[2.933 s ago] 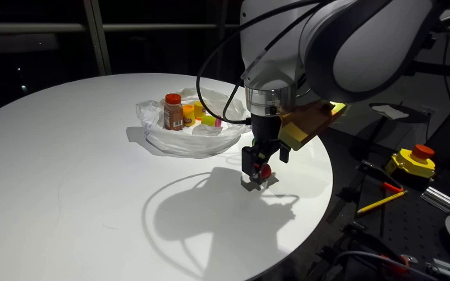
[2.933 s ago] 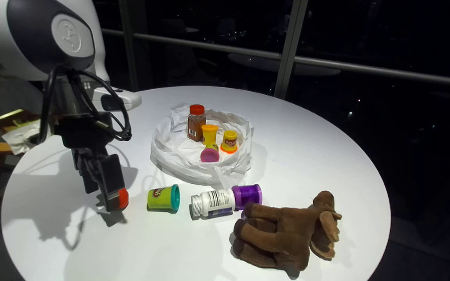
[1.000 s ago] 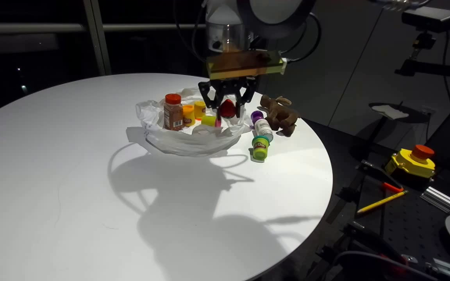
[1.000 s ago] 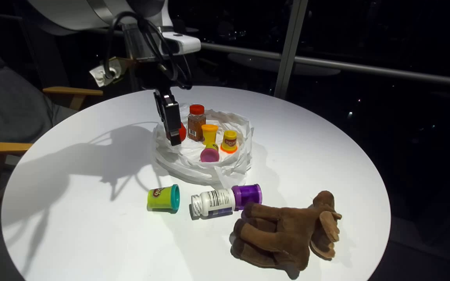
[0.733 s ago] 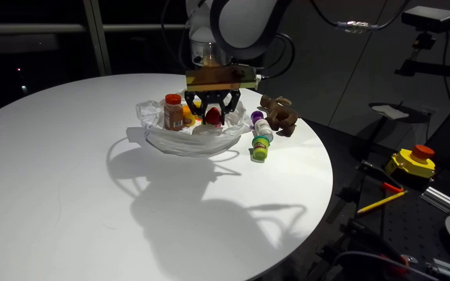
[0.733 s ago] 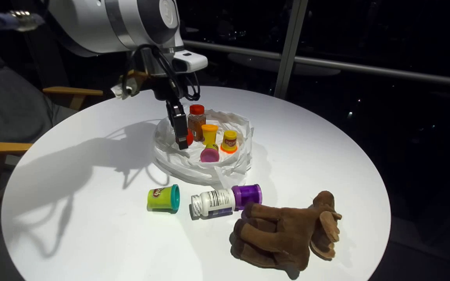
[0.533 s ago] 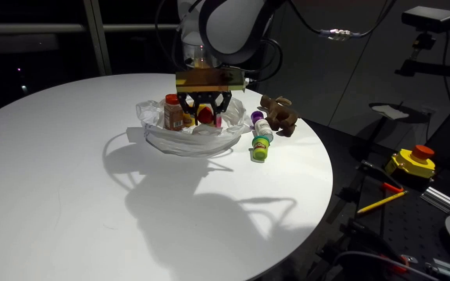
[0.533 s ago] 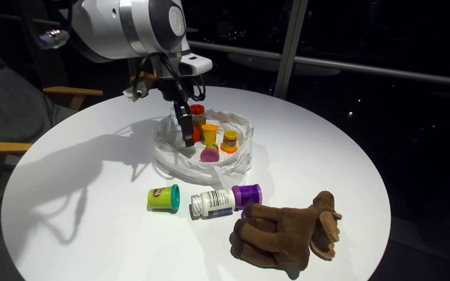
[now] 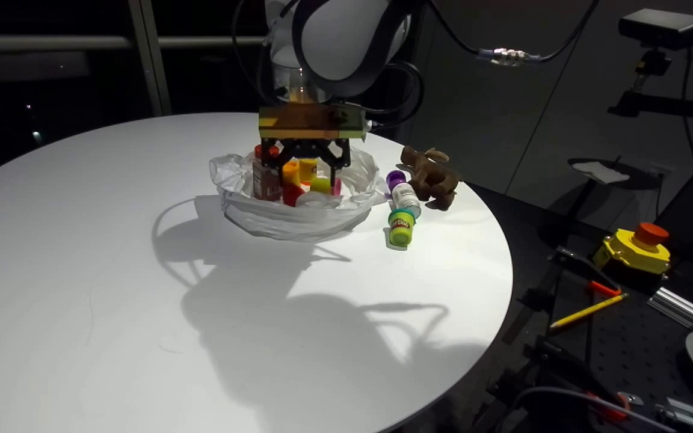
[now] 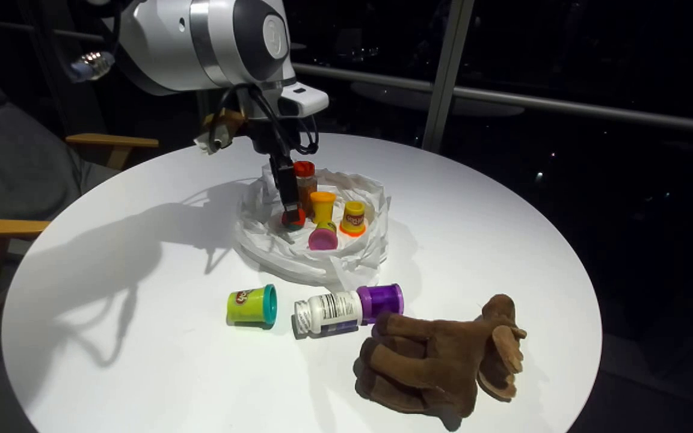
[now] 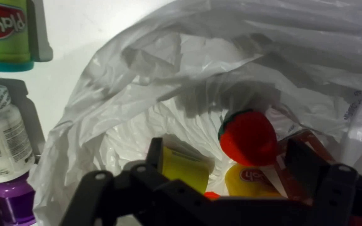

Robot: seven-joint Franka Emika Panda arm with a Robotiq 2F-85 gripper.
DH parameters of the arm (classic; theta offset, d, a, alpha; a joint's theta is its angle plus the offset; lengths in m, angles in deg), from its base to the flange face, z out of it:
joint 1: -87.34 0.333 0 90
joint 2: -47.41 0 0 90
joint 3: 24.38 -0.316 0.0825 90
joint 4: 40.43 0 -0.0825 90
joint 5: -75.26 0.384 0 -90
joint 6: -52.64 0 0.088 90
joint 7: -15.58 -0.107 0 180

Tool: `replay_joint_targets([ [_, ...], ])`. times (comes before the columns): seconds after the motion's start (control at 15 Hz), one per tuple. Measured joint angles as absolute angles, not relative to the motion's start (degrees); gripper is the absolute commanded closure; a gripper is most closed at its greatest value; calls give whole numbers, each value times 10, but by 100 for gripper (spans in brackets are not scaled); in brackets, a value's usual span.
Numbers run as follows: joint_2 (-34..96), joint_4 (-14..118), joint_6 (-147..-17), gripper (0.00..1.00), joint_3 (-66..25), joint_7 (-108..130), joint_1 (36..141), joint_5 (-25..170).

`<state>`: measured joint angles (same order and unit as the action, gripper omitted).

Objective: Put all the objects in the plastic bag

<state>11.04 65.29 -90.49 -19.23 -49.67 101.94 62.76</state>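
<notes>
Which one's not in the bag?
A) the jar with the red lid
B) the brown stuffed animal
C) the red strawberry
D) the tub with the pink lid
B: the brown stuffed animal lies on the table, outside the plastic bag, as both exterior views show.

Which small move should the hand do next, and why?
Probably rise straight up: the hand is open, the red object sits inside the bag, and one finger appears close to the red-capped bottle; moving sideways might knock it.
</notes>
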Motion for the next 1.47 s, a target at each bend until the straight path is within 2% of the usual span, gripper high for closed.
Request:
replay_joint_targets([
  [0.47, 293, 857, -900, 0, -170, -499, 1011, 630],
  [0.8, 394, 1027, -926, 0, -201, -493, 981, 693],
  [1.07, 395, 1101, -998, 0, -224, -472, 957, 770],
  [1.47, 347, 1115, -1096, 0, -228, -474, 955, 782],
])
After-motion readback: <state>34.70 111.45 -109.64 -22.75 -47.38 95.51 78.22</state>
